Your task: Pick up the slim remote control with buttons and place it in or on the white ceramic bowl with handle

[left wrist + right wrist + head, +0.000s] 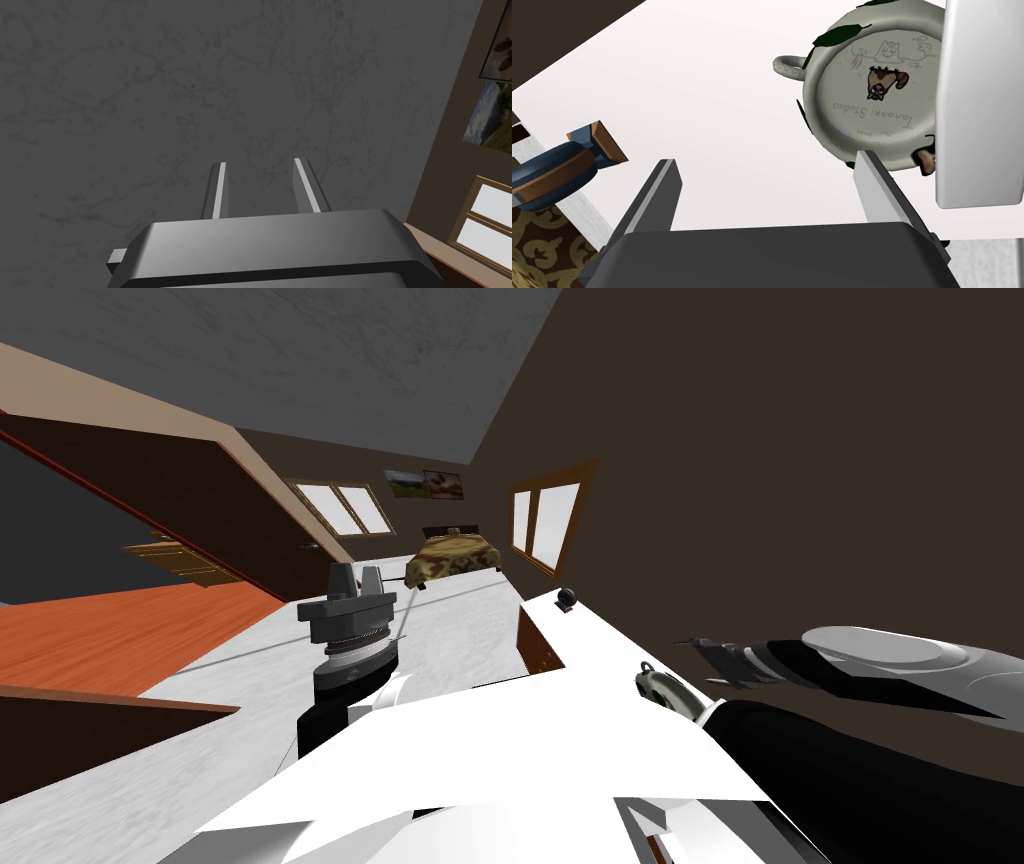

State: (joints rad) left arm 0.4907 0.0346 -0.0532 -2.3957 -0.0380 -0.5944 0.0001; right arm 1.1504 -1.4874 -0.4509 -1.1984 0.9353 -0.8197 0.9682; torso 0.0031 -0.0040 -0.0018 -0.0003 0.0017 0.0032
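Note:
A pale bowl with a small loop handle [872, 95] and dark leaf marks stands on the white tabletop [712, 100], with a drawing and lettering on its inside bottom. My right gripper [772, 192] hovers well above the table and the bowl, open, nothing between its fingers. One fingertip [879, 185] overlaps the bowl's rim in the wrist view. A pale grey flat slab with rounded corners [977, 100] covers the bowl's far side; I cannot tell what it is. In the head view the bowl [665, 688] sits under the right gripper [705, 656]. My left gripper [356, 581] points upward, open and holding nothing [263, 187].
A small blue and brown object [557, 172] lies at the table's edge [567, 599]. The dark brown wall [800, 488] runs right behind the table. A bed with a patterned cover [452, 558] stands farther back on the pale floor.

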